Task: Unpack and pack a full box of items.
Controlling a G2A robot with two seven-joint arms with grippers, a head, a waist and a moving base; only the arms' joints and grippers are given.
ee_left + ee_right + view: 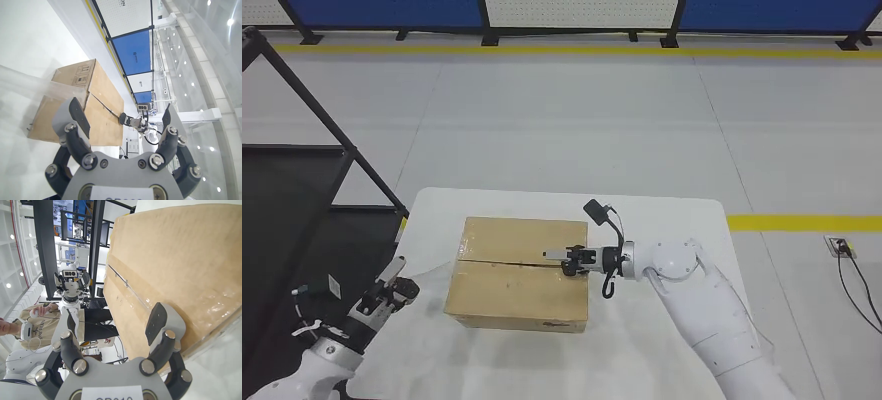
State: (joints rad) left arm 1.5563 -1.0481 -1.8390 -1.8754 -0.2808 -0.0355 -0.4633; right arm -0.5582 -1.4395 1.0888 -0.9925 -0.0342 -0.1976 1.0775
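Top view: closed box (517,290) mid-desk (662,215), long axis and taped seam (502,261) side to side, right end effector (562,261) at the seam's right end. Left wrist view: left end effector (121,104) spread wide, short of the box's left end. Right wrist view: spread wide too, one pad (156,323) just at the seam; best for the left to catch the seam's edge and pull along it, not across.

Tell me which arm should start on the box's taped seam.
Left, probably. The right gripper is open over the top of the box, one finger at the taped seam. The left gripper, also open, sits off the box's side near the table edge, by the tape's loose strip.
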